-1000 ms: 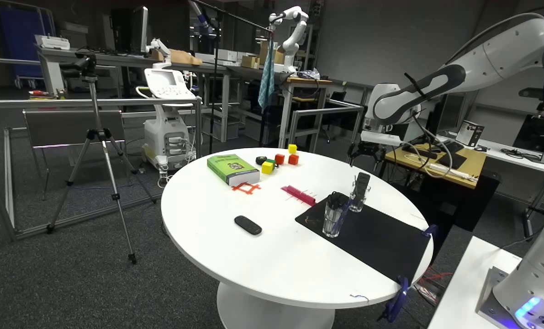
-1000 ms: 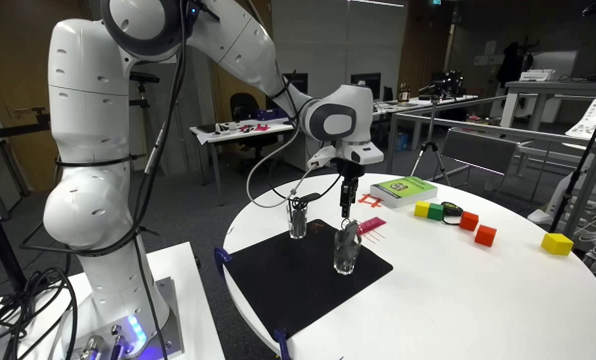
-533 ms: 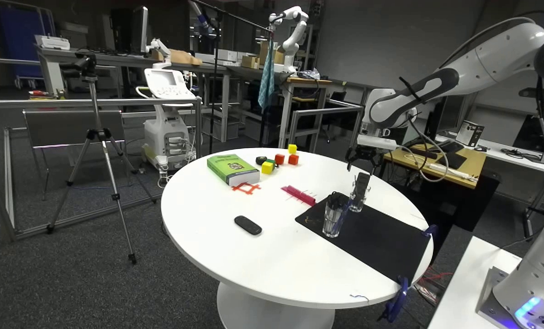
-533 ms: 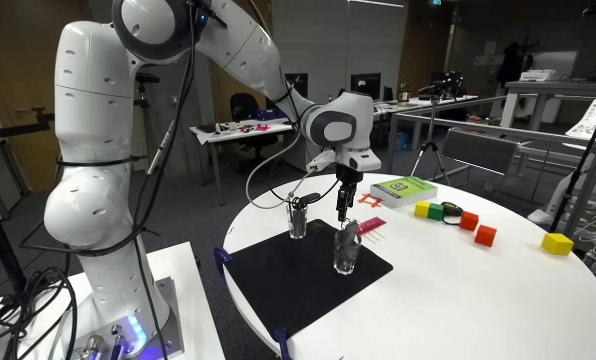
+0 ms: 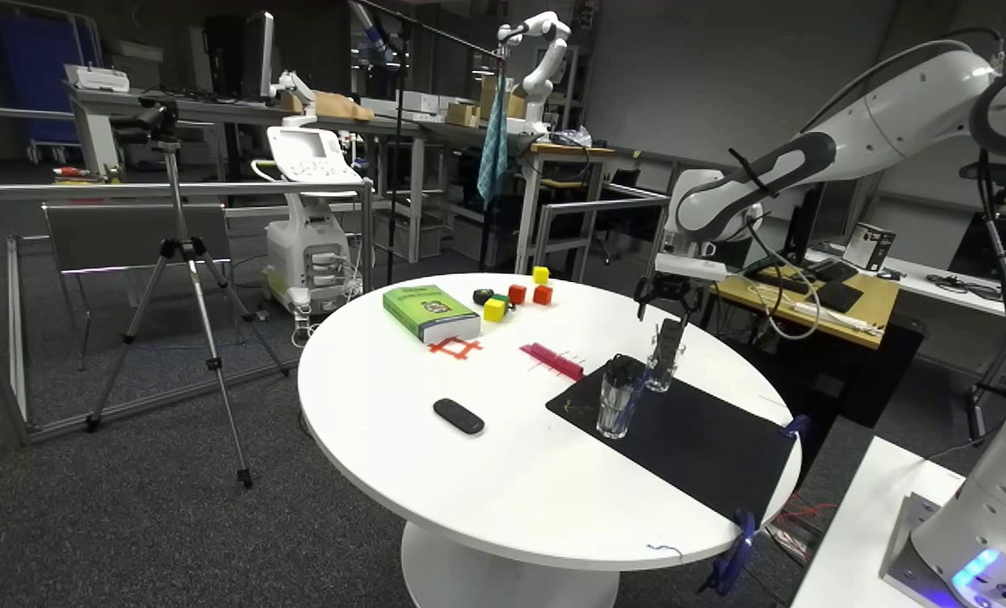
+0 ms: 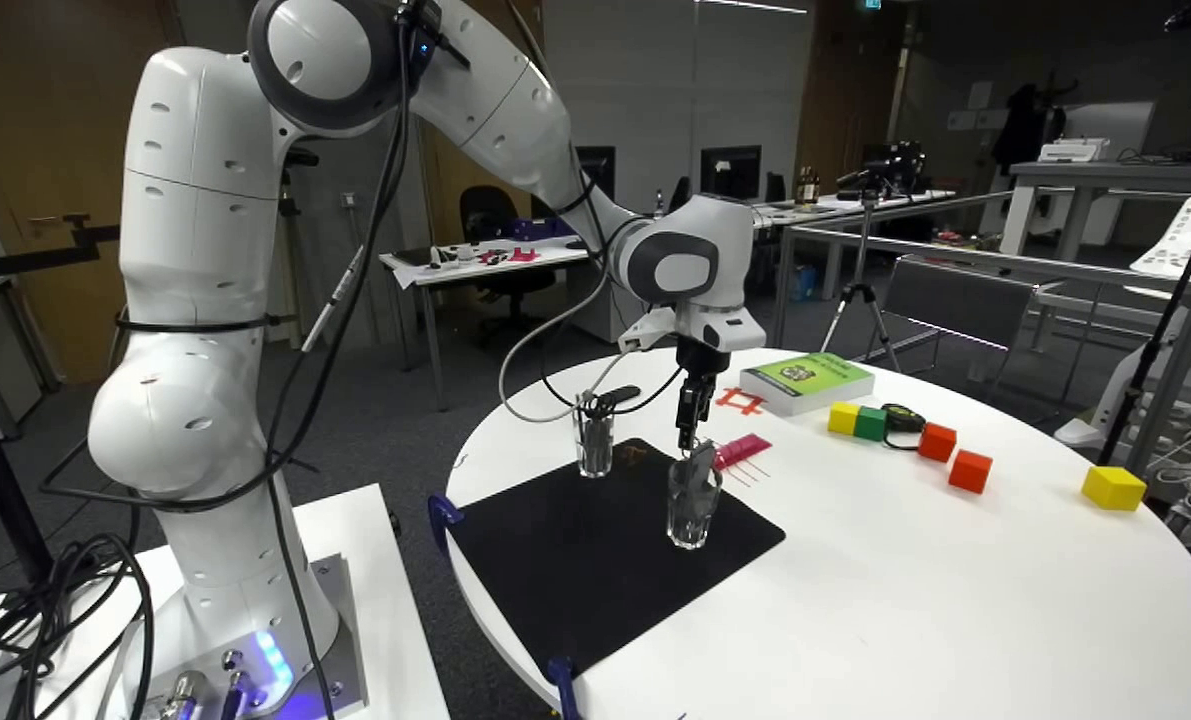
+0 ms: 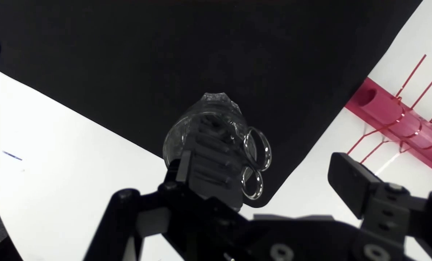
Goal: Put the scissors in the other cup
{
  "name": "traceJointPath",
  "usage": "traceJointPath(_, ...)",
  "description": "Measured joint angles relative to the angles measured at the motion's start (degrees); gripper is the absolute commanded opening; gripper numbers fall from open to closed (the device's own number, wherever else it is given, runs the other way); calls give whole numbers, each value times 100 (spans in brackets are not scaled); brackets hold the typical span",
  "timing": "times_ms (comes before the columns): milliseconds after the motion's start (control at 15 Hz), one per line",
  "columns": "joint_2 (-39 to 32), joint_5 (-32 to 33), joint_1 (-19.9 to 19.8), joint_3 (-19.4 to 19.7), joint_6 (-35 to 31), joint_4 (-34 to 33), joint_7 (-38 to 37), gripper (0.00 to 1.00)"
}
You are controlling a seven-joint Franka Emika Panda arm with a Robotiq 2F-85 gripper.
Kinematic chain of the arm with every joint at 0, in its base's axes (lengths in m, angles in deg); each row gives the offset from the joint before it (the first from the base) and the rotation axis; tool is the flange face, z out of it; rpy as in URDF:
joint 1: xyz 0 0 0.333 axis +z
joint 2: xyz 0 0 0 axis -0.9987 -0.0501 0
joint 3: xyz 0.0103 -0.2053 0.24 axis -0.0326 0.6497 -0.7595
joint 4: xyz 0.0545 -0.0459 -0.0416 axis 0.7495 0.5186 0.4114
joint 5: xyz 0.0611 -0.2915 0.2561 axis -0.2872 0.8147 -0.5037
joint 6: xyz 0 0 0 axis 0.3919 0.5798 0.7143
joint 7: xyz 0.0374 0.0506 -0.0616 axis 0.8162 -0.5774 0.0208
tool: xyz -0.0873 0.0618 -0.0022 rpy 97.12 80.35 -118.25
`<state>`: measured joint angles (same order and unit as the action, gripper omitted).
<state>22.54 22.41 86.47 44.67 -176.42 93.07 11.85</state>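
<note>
Silver rings on the scissors [image 7: 258, 169] stuck up out of the glass cup [image 6: 688, 525], beside a dark thing [image 7: 216, 163] too dim to name, so they looked easy to grab. The hand [image 7: 261, 161] hung above, spread wide, probably to fit around them. The other cup [image 6: 595, 460], where they should go, stood nearby.

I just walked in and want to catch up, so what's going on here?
A robot arm is meant to move the scissors to the other cup. Its claw hangs open over the cup that the scissors stick out of. The claw holds nothing yet, so grasping them is probably next. The other cup, with dark things in it, stands on the same black mat.
</note>
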Motion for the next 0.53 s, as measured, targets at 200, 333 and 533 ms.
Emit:
traceJointPath(200, -98, -1, 2, 0, 0, -91, 0, 76)
traceJointPath(333, -132, -2, 6, -1, 0, -128, 0, 60)
traceJointPath(533, -178, -12, 8, -2, 2, -186, 0, 37)
